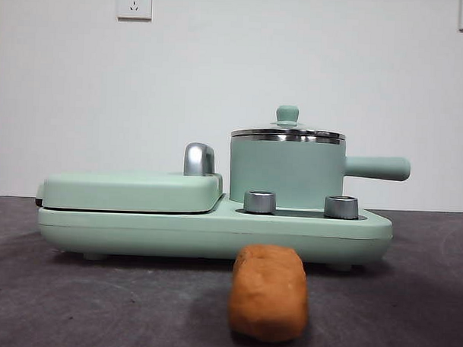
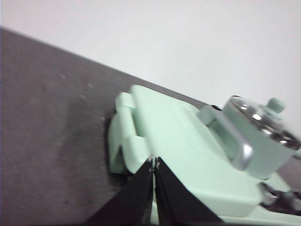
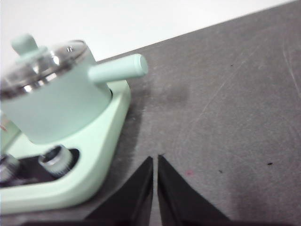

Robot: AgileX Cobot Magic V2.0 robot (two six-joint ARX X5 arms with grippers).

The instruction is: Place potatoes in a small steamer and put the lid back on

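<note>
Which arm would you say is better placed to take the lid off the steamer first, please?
Probably the right. The right claw, shut, hangs beside the steamer, whose lid and knob are close in its view. The left claw, also shut, sits off to the side of the griddle, farther from the pot.

Lab-like test bench: bare white wall (image 1: 296, 54), wall sockets (image 1: 134, 2), grey tabletop (image 1: 97, 306).

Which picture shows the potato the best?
The front view. The potato lies whole and close on the table, in front of the green cooker. Neither wrist view shows it at all: they show only the cooker, the pot with its lid and the table.
</note>
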